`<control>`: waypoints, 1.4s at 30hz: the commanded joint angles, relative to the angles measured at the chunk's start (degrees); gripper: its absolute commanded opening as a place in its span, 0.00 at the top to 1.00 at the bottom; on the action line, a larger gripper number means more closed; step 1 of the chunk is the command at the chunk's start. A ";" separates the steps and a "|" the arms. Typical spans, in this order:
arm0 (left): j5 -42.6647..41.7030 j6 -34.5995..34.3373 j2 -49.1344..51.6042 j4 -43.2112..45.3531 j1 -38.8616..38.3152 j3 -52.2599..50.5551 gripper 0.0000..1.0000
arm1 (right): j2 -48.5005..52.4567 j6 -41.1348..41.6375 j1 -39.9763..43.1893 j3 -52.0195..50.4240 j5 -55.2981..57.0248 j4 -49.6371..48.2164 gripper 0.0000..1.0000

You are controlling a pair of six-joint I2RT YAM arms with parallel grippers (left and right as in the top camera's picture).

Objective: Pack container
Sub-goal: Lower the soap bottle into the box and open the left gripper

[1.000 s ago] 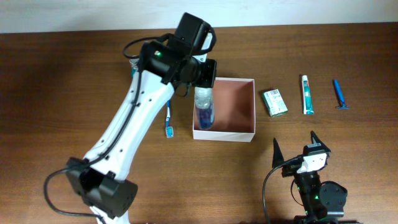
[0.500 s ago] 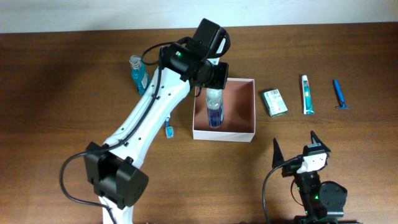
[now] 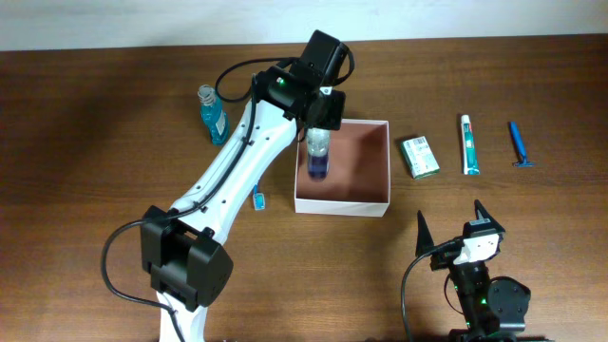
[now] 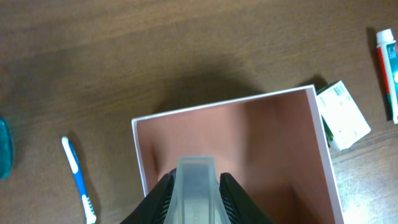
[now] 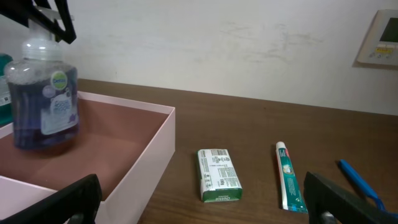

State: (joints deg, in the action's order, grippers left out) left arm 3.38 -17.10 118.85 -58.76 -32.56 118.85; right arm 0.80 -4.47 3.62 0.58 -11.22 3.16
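Brown table (image 3: 85,209) from above: the left gripper (image 3: 320,133) is clamped on the top of the purple soap bottle (image 3: 317,161). It holds the bottle upright in the left side of the container (image 3: 366,157) to pack it, while the right gripper (image 3: 448,213) waits near the front, fingers wide apart. The left wrist view looks down on the bottle cap (image 4: 196,177), squeezed between both fingers (image 4: 163,194), with the container floor below. The right wrist view shows the bottle low in the container, with the green-and-white carton (image 5: 218,175), toothpaste (image 5: 290,177) and blue razor (image 5: 357,179) lying outside.

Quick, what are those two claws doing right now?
Left gripper: closed, holding the purple soap bottle.
Right gripper: open, holding nothing.
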 commanded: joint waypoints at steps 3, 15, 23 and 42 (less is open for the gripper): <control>1.01 2.23 0.52 1.90 -0.02 2.25 0.75 | -0.59 0.20 0.26 -0.26 0.52 0.39 0.01; 1.18 3.98 3.85 3.72 0.79 2.25 0.75 | -0.59 0.20 0.26 -0.26 0.52 0.39 0.01; 1.18 3.98 3.85 4.31 1.95 2.25 0.75 | -0.59 0.22 0.26 -0.26 0.52 0.39 0.01; 0.74 3.98 3.85 4.81 2.99 2.25 0.75 | -0.59 0.20 0.26 -0.26 0.52 0.39 0.01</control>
State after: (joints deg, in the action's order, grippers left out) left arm 3.70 -14.11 123.59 -54.81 -29.76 118.85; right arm 0.80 -4.49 3.62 0.58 -11.22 3.16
